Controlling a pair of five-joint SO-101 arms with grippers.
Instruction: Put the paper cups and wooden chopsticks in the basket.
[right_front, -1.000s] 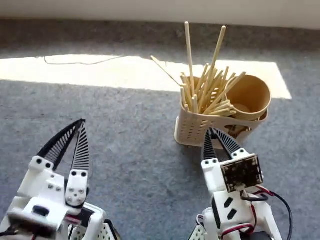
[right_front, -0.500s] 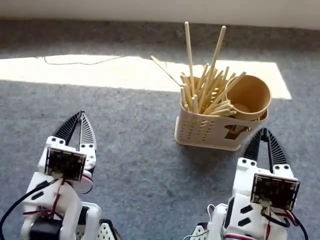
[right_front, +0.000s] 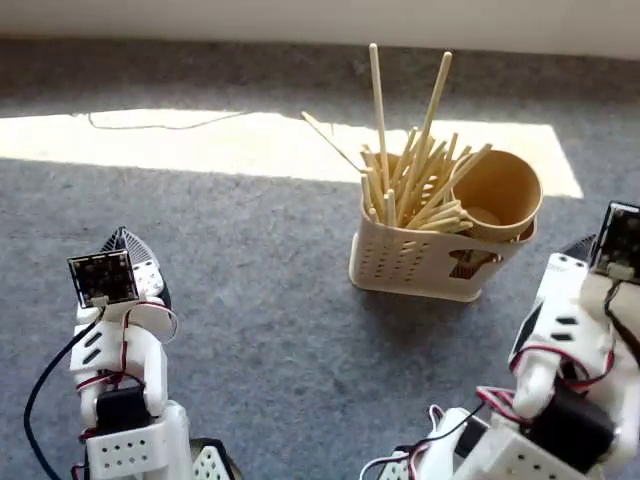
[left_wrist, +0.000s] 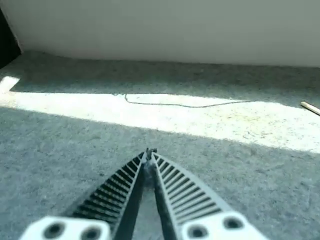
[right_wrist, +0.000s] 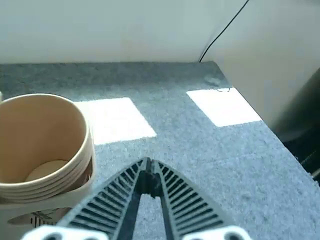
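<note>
A cream plastic basket (right_front: 400, 262), its walls pierced with rows of small slots, is sitting on the grey, felt-like counter (right_front: 250, 330), at about three o'clock from the middle in the high view. We are seeing a bundle of pale wooden chopsticks (right_front: 412, 185), thin and straight, standing in the basket's nine o'clock end. They are fanning out toward twelve and one o'clock, and two are rising well above the rest. A nested stack of tan paper cups (right_front: 500, 190), smooth and round-mouthed, is filling the three o'clock end with the mouths facing up, and it is touching the chopsticks.

The left pincer (left_wrist: 150, 152), with black ribbed fingers on a white mount, is hanging over bare felt at nine o'clock, well apart from the basket. Its tips are pressing together and gripping nothing. The right pincer (right_wrist: 148, 163), built the same way, is hovering at four o'clock near the cup end of the basket. It too is closed to the tips and empty.

A band of sunlight is crossing the counter toward twelve o'clock, with a thin dark cable (right_front: 150, 124) lying in it.
</note>
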